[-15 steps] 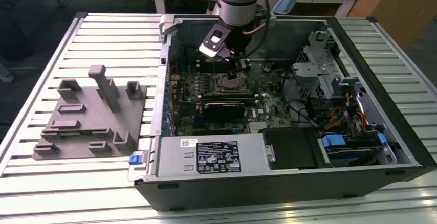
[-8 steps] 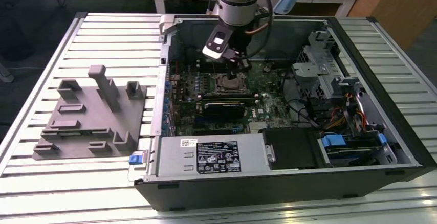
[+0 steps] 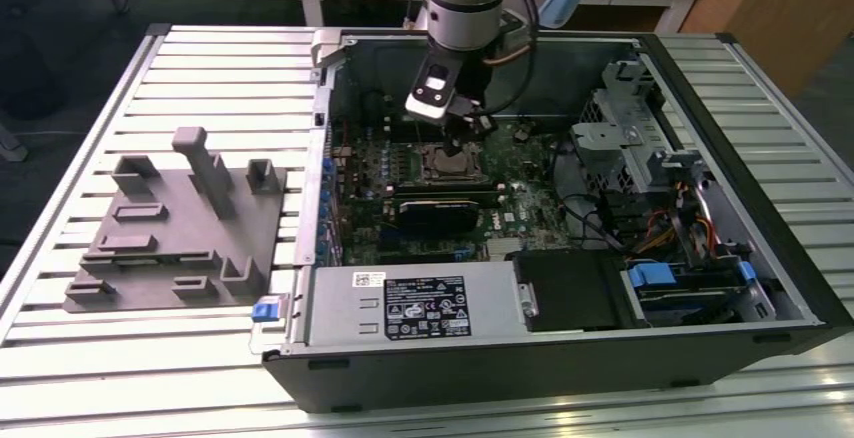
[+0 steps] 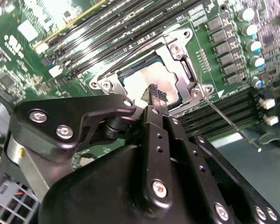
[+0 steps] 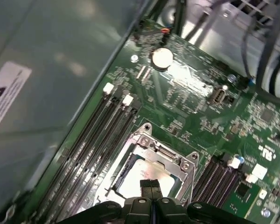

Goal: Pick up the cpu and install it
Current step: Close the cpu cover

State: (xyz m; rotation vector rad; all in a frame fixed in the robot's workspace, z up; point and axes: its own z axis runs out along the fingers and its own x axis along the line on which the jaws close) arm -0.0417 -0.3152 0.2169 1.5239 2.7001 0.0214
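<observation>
While pincer [image 5: 150, 183] hangs closed over socketed cpu [image 5: 130, 177] | exterior view adds gray fixture [image 3: 167, 228] beside case [image 3: 534, 370]

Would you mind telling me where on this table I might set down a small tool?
Bare slats of the table lie beyond the gray fixture, on its near side, and to the exterior view's right of the computer case. Inside the case is crowded, with the gripper over the cpu.

Silvery-white cpu [image 4: 140, 84] top, green motherboard [image 5: 191, 93], black gripper [image 4: 156, 95], plain gray fixture [image 3: 160, 248], pale slatted table [image 3: 107, 368], black case [image 3: 534, 378], blue drive latch [image 3: 654, 280], silver power supply [image 3: 344, 310] with white black-printed label [image 3: 427, 308]
</observation>
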